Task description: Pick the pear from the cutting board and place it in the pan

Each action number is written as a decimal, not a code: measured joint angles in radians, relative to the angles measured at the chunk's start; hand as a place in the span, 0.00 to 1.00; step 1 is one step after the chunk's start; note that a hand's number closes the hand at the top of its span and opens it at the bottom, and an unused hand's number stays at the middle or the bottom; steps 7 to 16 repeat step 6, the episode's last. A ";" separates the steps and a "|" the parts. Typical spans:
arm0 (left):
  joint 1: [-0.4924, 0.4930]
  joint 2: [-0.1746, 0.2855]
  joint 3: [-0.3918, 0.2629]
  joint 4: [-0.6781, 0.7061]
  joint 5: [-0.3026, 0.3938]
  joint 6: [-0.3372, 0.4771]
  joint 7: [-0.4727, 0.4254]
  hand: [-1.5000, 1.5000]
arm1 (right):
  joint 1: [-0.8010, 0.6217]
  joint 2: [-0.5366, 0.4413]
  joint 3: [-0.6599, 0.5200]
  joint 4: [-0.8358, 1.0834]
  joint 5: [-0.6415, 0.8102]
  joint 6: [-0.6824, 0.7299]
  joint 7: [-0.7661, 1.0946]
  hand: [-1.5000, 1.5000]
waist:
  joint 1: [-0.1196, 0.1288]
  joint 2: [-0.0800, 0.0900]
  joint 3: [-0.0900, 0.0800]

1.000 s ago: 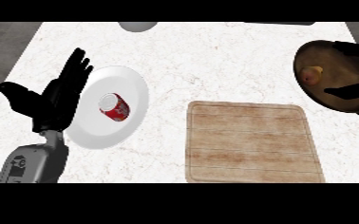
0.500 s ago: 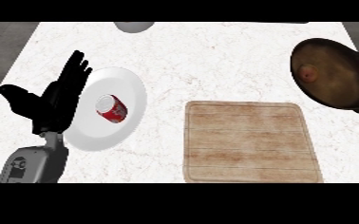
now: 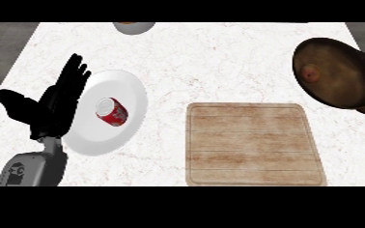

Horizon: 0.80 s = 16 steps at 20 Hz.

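One hand is all I can see: the left hand rests at the left edge, fingers straight and spread, holding nothing, just beside a white plate carrying a red can; the right hand is out of view. The pear lies inside the dark pan at the far right and the cutting board nearer me is bare, so I judge the placing done. My worries are a careless left-hand sweep nudging the plate and rolling the can, or the unseen right arm bumping the pan, which runs off the right edge.
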 measured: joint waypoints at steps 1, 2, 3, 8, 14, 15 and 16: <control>0.001 -0.003 0.000 -0.001 0.000 0.002 0.000 0.50 | 0.012 -0.009 -0.001 -0.007 -0.003 0.010 0.002 0.00 | -0.002 -0.001 0.000; -0.001 -0.007 -0.004 0.004 -0.006 0.007 -0.003 0.50 | 0.022 -0.013 -0.001 -0.014 -0.005 0.016 0.002 0.00 | -0.005 0.000 0.000; 0.000 -0.006 -0.004 0.003 -0.008 0.008 -0.001 0.50 | 0.035 -0.018 -0.002 -0.021 -0.009 0.019 0.002 0.00 | -0.006 -0.001 0.000; -0.004 0.000 0.003 -0.006 -0.003 0.007 0.009 0.50 | 0.064 -0.029 -0.006 -0.041 -0.019 0.025 0.001 0.00 | -0.006 -0.004 0.000; -0.004 0.000 0.003 -0.006 -0.003 0.007 0.009 0.50 | 0.064 -0.029 -0.006 -0.041 -0.019 0.025 0.001 0.00 | -0.006 -0.004 0.000; -0.004 0.000 0.003 -0.006 -0.003 0.007 0.009 0.50 | 0.064 -0.029 -0.006 -0.041 -0.019 0.025 0.001 0.00 | -0.006 -0.004 0.000; -0.004 0.000 0.003 -0.006 -0.003 0.007 0.009 0.50 | 0.064 -0.029 -0.006 -0.041 -0.019 0.025 0.001 0.00 | -0.006 -0.004 0.000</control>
